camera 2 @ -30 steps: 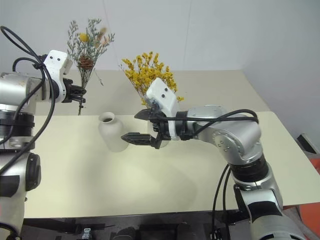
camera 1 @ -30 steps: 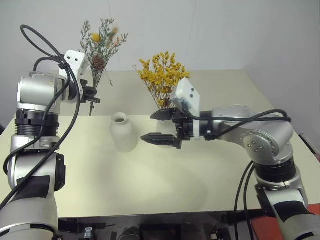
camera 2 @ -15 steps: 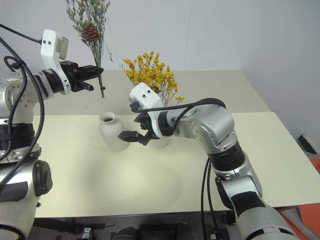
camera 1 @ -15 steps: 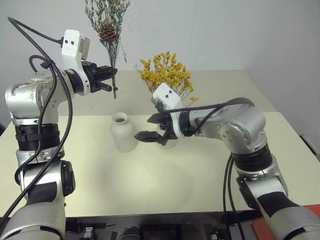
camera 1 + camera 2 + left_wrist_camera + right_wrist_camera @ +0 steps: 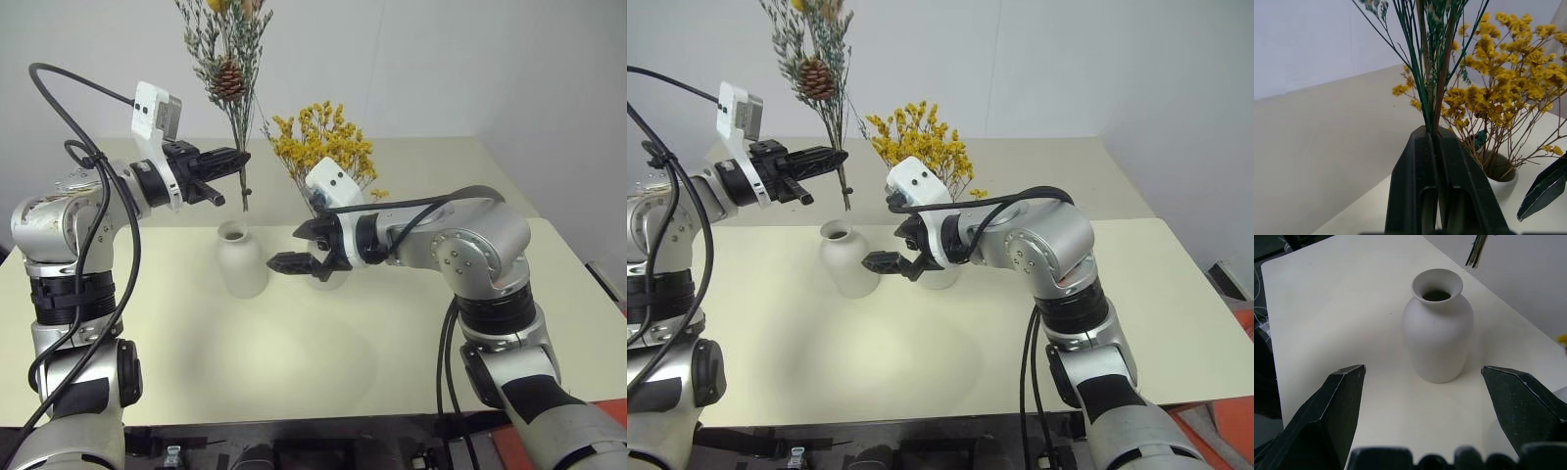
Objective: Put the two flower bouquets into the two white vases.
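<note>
I'm midway through the second bouquet. My left gripper (image 5: pixel 238 160) is clenched on the stems of the green bunch (image 5: pixel 227 73), holding it upright in the air, the stem ends hanging just above and slightly behind the bottle vase (image 5: pixel 241 258). The pine cone and sprigs rise well above that vase, against the wall. The yellow bunch (image 5: pixel 323 147) already stands in the wide vase (image 5: pixel 326 274), which sits just beside the bottle vase on its right, so that half of the job looks done.

My right gripper (image 5: pixel 302 245) hangs with its jaws spread wide and empty, just to the right of the bottle vase and in front of the wide vase; from its wrist camera the bottle vase sits squarely between the two fingers (image 5: pixel 1337 406), untouched.

Next, I judge, the stem ends have to be brought right over the narrow flared mouth and lowered straight in. The neck is small and the stems are thin and splayed, so alignment matters; the right gripper could steady the vase body if it closes.

Compared with a second ago, the left arm has swung the green bunch from far left of the bottle vase to nearly above it, and raised it. The right gripper has edged closer to the vase.
</note>
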